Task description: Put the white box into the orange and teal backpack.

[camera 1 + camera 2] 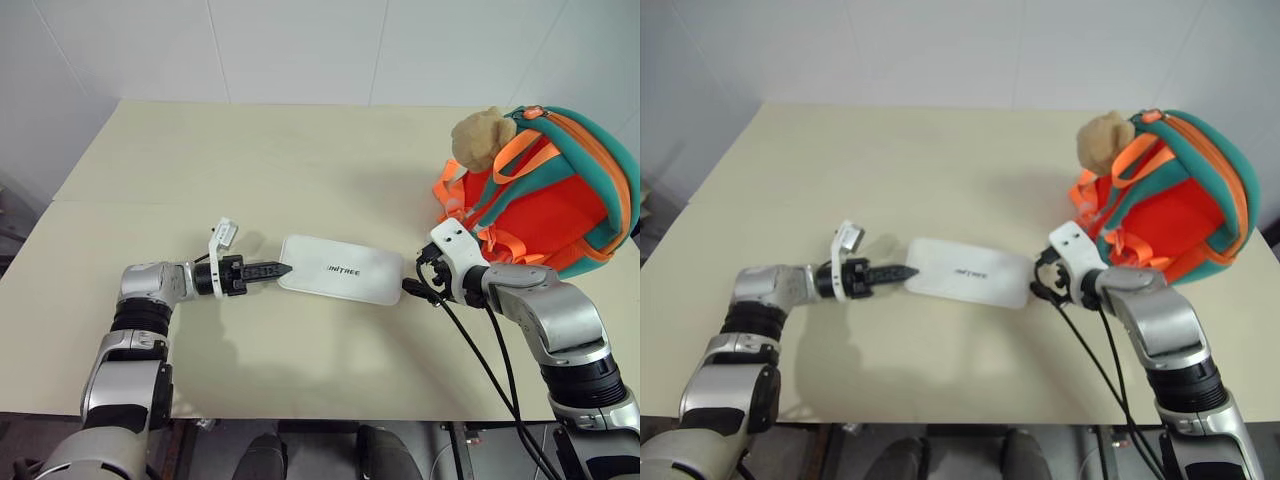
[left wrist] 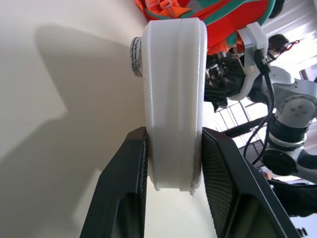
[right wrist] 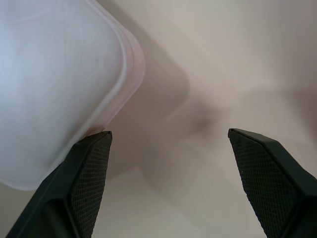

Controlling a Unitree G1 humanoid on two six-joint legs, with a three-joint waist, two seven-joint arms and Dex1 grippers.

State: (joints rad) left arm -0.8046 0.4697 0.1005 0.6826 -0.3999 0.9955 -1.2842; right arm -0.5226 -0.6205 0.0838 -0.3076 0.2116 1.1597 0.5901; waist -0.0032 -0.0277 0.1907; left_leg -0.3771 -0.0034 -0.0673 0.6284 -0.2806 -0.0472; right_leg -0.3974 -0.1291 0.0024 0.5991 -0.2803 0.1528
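Note:
The white box [image 1: 340, 268], flat with dark lettering on its lid, lies lengthwise over the middle of the table. My left gripper [image 1: 280, 269] is shut on its left end; the left wrist view shows both black fingers [image 2: 129, 163] pressed against the box's [image 2: 173, 99] edges. My right gripper [image 1: 412, 288] stands open just off the box's right end, one finger [image 3: 89, 163] beside the box's corner [image 3: 54, 84] and nothing between the two. The orange and teal backpack [image 1: 560, 200] stands at the right of the table, behind the right gripper, with a tan plush bear [image 1: 480, 138] on it.
The beige table [image 1: 250, 160] reaches back to a white wall. Black cables [image 1: 490, 370] hang from my right wrist over the table's front edge.

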